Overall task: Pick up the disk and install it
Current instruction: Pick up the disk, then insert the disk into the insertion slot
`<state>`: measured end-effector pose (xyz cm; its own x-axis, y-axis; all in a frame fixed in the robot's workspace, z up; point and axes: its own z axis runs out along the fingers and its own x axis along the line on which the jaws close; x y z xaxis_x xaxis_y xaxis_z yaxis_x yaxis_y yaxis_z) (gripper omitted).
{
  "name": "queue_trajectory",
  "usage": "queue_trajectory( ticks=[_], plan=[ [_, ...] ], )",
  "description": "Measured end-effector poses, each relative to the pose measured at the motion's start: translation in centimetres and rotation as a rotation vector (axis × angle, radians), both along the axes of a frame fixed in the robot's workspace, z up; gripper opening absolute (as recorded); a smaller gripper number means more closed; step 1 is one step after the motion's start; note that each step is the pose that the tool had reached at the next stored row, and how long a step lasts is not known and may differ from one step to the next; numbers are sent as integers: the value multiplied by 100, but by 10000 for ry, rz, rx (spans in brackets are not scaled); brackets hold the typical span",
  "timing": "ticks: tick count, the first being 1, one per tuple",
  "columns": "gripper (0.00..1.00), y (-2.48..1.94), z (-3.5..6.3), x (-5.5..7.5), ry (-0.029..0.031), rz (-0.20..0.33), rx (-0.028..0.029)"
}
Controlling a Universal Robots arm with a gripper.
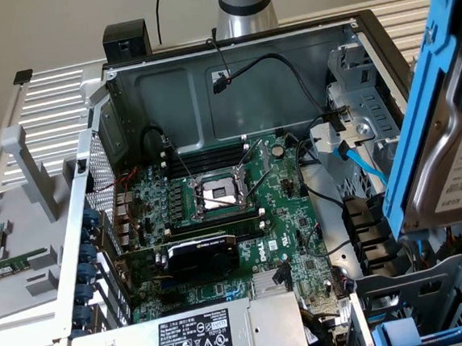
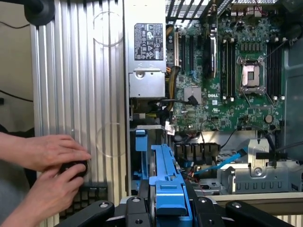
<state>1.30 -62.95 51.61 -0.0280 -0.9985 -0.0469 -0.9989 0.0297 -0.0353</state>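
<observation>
End effector [image 2: 166, 210] grips the disk [image 1: 455, 149] above the drive cage [image 1: 425, 284].

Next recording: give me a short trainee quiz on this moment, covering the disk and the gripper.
1. True or false: the disk is clear of the motherboard.
2. What sits between the fingers of the gripper? A) a processor chip B) the disk's carrier frame C) a power-supply box
3. Short answer: what colour is the carrier frame?
Key: 1 true; 2 B; 3 blue.
</observation>
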Motion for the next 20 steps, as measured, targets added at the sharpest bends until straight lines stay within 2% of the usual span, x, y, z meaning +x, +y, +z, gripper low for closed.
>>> queue_trajectory(
  ticks=[3,8,20],
  plan=[
    [37,7,-42,0,0,-1,0],
    [37,60,-56,0,0,29,0],
    [37,62,-56,-1,4,61,-1]
  ],
)
